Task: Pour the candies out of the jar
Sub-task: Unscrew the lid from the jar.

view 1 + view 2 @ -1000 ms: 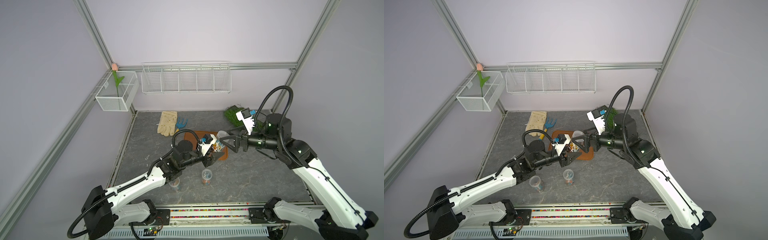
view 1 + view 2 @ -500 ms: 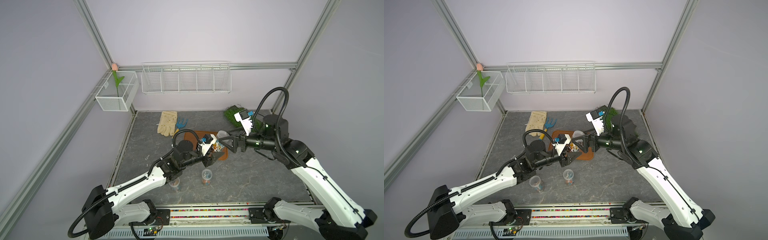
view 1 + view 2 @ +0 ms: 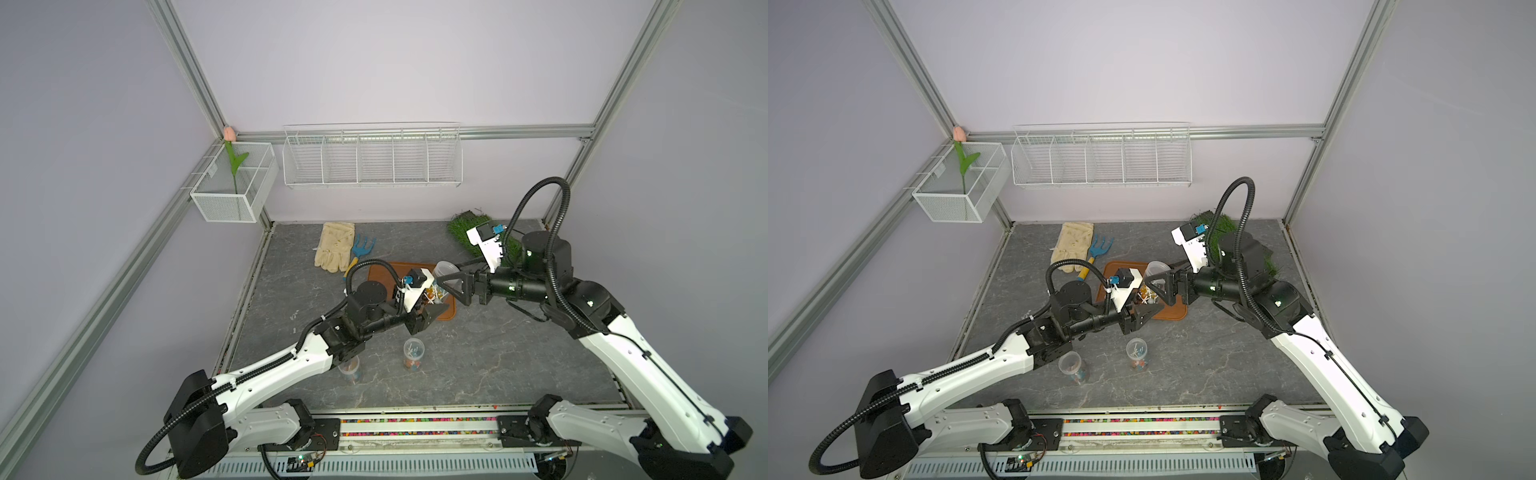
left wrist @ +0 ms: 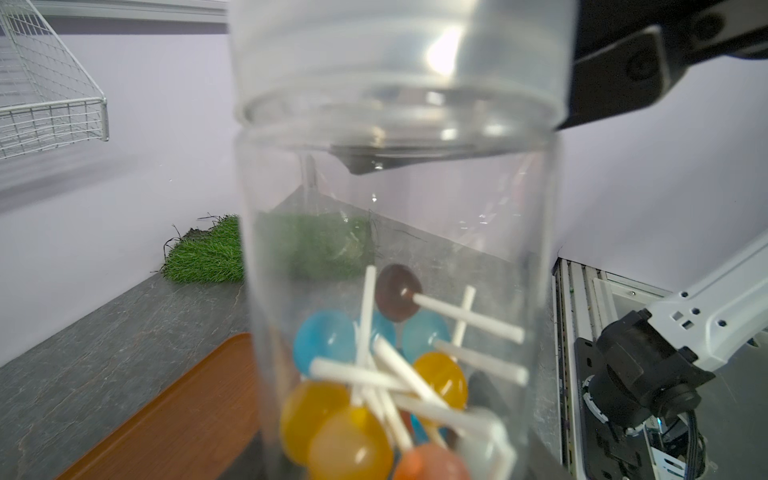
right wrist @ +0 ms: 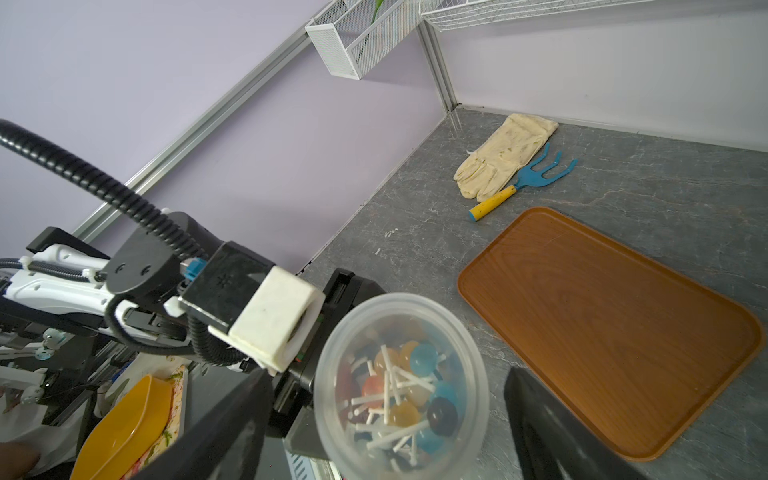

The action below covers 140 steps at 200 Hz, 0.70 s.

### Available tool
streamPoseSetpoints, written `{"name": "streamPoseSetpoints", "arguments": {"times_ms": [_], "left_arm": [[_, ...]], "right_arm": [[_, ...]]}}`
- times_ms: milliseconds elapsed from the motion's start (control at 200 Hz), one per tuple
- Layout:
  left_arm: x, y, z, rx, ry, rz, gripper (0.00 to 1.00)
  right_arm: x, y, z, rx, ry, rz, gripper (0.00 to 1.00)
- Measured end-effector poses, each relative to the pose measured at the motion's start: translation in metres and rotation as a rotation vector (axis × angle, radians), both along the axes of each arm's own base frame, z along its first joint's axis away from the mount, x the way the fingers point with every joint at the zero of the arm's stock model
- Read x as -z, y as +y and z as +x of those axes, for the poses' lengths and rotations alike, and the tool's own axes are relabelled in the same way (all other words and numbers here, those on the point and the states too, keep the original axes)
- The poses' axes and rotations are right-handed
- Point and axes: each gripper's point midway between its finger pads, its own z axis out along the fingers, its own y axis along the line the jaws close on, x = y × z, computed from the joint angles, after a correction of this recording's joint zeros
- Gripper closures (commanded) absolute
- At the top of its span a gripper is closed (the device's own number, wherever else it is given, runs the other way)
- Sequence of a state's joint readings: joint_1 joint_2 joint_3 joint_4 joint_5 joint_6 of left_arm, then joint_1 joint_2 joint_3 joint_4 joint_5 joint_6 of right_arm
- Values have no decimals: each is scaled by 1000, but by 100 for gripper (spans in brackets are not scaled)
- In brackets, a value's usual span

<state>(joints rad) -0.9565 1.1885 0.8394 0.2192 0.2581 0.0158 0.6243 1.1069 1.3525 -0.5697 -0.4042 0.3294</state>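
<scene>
- Left hand (image 3: 1144, 312) clenched on the jar (image 4: 395, 208) low down. Jar is upright, held up over the tray (image 5: 602, 311), mid-worktop (image 3: 498, 353).
- Candies (image 4: 374, 374) all inside, at the bottom.
- Right hand (image 5: 386, 374) released, jaws straddling the jar top, gaps both sides.
- Top looks capped by a clear lid (image 4: 399, 62). Centre on the lid band, clamp only that, twist off with the jar upright, then tip over the tray.

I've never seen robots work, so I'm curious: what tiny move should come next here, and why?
Probably the right tool should close on the jar's clear cap to twist it off. The left tool grips the jar near the brown tray, the candies are inside, and the right fingers stand open beside the cap.
</scene>
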Motion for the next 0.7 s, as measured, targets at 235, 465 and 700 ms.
{"name": "streamPoseSetpoints", "arguments": {"times_ms": [235, 465, 700], "left_arm": [[1, 0, 0, -1, 3, 4, 56], [3, 1, 1, -7, 7, 12, 56], [3, 1, 2, -14, 7, 12, 56]], "right_arm": [[8, 5, 12, 19, 17, -14, 29], [4, 9, 13, 10, 1, -4, 41], [3, 10, 13, 0, -15, -9, 49]]}}
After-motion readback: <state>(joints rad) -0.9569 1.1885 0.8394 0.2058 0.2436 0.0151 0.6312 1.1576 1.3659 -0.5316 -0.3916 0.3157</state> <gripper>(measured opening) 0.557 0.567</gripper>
